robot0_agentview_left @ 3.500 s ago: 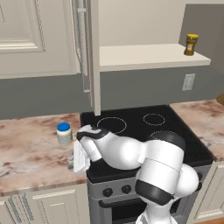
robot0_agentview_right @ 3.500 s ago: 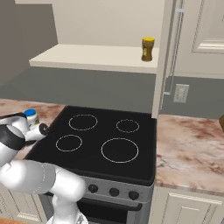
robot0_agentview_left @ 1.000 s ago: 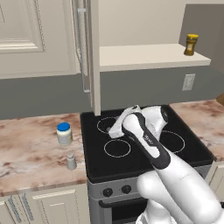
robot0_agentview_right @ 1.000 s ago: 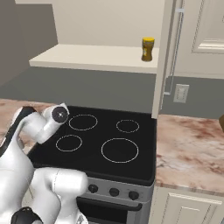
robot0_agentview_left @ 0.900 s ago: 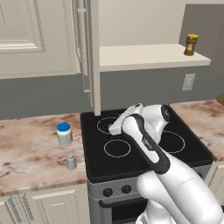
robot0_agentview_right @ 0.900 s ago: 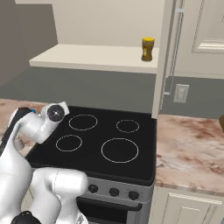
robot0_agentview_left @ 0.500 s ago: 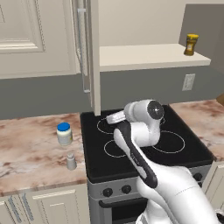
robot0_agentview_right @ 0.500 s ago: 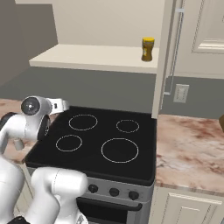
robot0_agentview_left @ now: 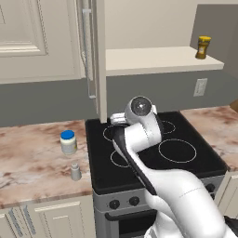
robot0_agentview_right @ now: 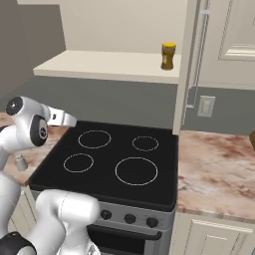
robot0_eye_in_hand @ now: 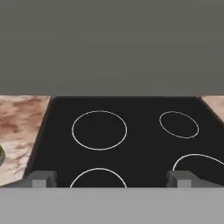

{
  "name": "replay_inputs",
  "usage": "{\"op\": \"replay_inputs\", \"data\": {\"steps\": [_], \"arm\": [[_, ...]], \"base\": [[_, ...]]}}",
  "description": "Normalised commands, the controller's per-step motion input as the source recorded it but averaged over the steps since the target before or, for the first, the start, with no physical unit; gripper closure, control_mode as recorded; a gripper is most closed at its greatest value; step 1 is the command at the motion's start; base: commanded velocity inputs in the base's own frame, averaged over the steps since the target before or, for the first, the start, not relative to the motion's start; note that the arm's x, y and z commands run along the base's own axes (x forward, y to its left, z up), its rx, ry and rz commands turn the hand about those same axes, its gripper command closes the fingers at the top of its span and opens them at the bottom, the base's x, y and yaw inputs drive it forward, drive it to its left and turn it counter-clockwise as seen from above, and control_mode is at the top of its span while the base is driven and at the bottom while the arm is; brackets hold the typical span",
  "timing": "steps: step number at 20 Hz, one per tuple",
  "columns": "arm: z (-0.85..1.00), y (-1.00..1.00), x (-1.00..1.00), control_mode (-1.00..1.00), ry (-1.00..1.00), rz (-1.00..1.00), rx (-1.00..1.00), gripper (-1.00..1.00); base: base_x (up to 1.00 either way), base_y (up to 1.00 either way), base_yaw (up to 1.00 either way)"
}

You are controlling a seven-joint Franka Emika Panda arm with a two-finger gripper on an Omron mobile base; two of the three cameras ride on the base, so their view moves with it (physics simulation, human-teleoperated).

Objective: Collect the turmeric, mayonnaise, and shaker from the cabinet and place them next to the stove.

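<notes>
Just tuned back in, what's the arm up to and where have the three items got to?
The white arm's gripper is open and empty, raised over the black glass stove. The squat white blue-lidded mayonnaise jar and the slim grey shaker stand on the marbled counter left of the stove. The small yellow-orange turmeric jar is on the beige shelf of the open cream cabinet, not yet fetched.

You see turmeric [robot0_agentview_left: 202, 47] on cabinet [robot0_agentview_left: 158, 60] shelf, above stove [robot0_agentview_left: 153, 153]. Mayonnaise [robot0_agentview_left: 68, 142] on counter [robot0_agentview_left: 32, 158] left of stove; shaker [robot0_agentview_left: 75, 171] just before it, probably not touching.
</notes>
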Motion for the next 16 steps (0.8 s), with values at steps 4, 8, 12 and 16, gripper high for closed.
{"op": "replay_inputs", "data": {"steps": [4, 8, 12, 16], "arm": [[0.00, -0.11, 0.02, -1.00, 0.14, -0.24, 0.00, -1.00], [0.10, -0.22, 0.02, -1.00, 0.14, -0.26, 0.00, -1.00], [0.37, -0.28, 0.00, -1.00, 0.11, -0.33, 0.00, -1.00], [0.40, -0.36, 0.00, -1.00, 0.08, -0.35, 0.01, -1.00]], "base": [[0.00, 0.00, 0.00], [0.00, 0.00, 0.00], [0.00, 0.00, 0.00], [0.00, 0.00, 0.00]]}}
